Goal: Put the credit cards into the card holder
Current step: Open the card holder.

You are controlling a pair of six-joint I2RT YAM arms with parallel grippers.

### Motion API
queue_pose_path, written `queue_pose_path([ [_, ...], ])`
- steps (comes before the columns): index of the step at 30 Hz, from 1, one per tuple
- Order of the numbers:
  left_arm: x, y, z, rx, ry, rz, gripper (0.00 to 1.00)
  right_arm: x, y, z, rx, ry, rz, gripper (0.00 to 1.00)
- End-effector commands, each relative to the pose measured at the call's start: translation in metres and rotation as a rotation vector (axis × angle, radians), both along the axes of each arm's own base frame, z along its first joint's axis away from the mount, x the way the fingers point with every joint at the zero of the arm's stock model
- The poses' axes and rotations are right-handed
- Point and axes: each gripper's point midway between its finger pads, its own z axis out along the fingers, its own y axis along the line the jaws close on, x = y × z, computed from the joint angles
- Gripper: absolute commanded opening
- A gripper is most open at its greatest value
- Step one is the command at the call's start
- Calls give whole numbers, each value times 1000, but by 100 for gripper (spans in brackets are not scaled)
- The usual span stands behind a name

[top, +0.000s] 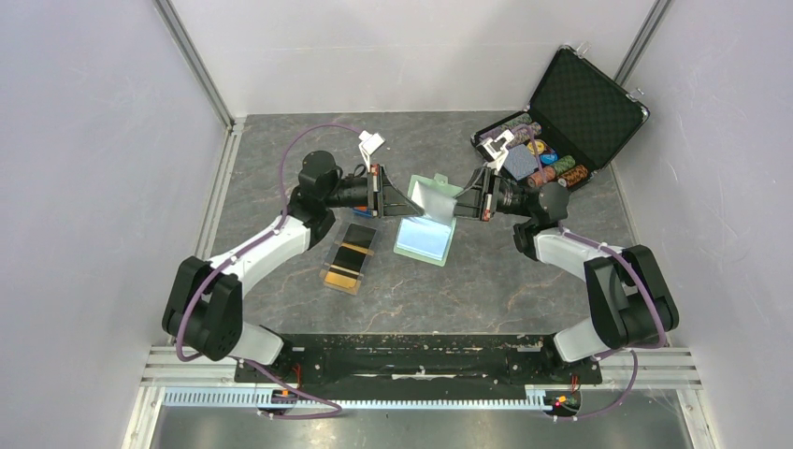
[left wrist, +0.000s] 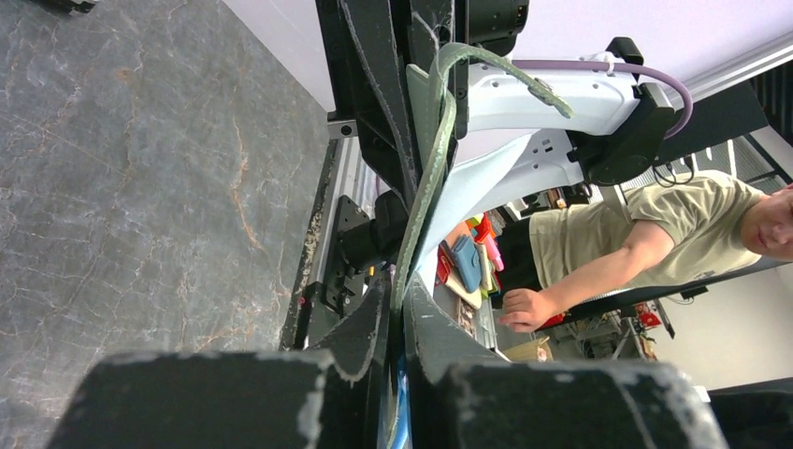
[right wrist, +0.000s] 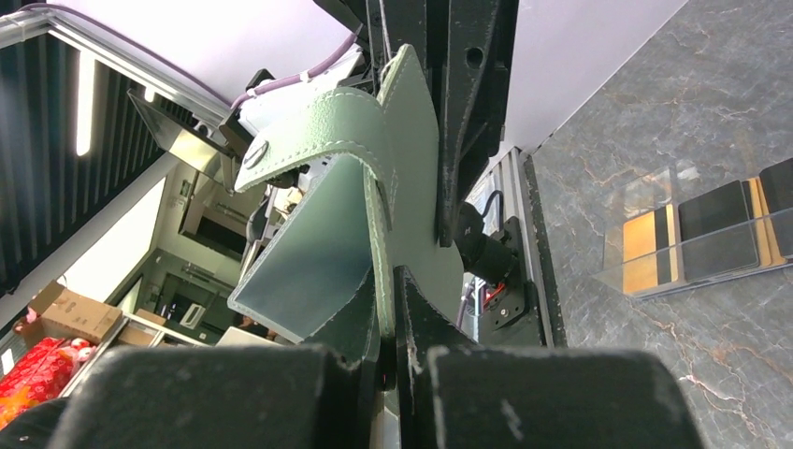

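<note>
Left pincer point(top: 417, 207) and right pincer point(top: 457, 204) grasping card holder point(top: 425, 239), grey marbled tabletop point(top: 524, 285), pale walls point(top: 93, 140)

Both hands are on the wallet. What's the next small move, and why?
Probably open the right hand and let the left keep hold of the card holder. The left hand and right hand are both shut on its raised flap, and the credit cards lie beside it, not yet picked.

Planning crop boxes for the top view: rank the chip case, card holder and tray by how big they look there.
1. Chip case, open: clearly largest.
2. Card holder, unfolded.
3. Tray, close to the holder; not a sure ranking.
</note>
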Motion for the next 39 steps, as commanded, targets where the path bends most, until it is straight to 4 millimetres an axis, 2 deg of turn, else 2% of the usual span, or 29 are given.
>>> queue_pose_path([
  [1,-8,1,21,-42,-29,-1,6,-3,1,-1,4,-57,-3,0],
  [2,-8,1,22,-43,-30,2,3,-3,1,-2,1,-56,-4,0],
  [4,-8,1,22,-42,-26,8,2,-1,2,-5,-6,-50,-8,0],
  [7,-7,3,18,-23,-15,24,2,1,2,-9,-22,-48,-20,6],
  [9,-8,4,15,1,-12,36,2,4,2,-14,-39,-48,-32,14],
  [13,-8,12,-1,97,-6,82,2,15,3,-30,-118,-30,-79,38],
  [18,-8,27,-24,267,-3,164,2,41,-6,-65,-385,-99,-185,69],
  [20,-5,36,-35,345,-5,206,2,46,-11,-73,-463,-113,-208,78],
  [25,-5,52,-51,473,9,253,2,48,-18,-84,-547,-125,-228,93],
  [28,-7,56,-57,520,19,252,2,49,-21,-89,-581,-134,-231,97],
  [32,-13,57,-61,545,27,230,2,48,-23,-92,-611,-154,-216,98],
  [39,-26,47,-70,592,38,127,2,46,-21,-95,-685,-224,-185,98],
])
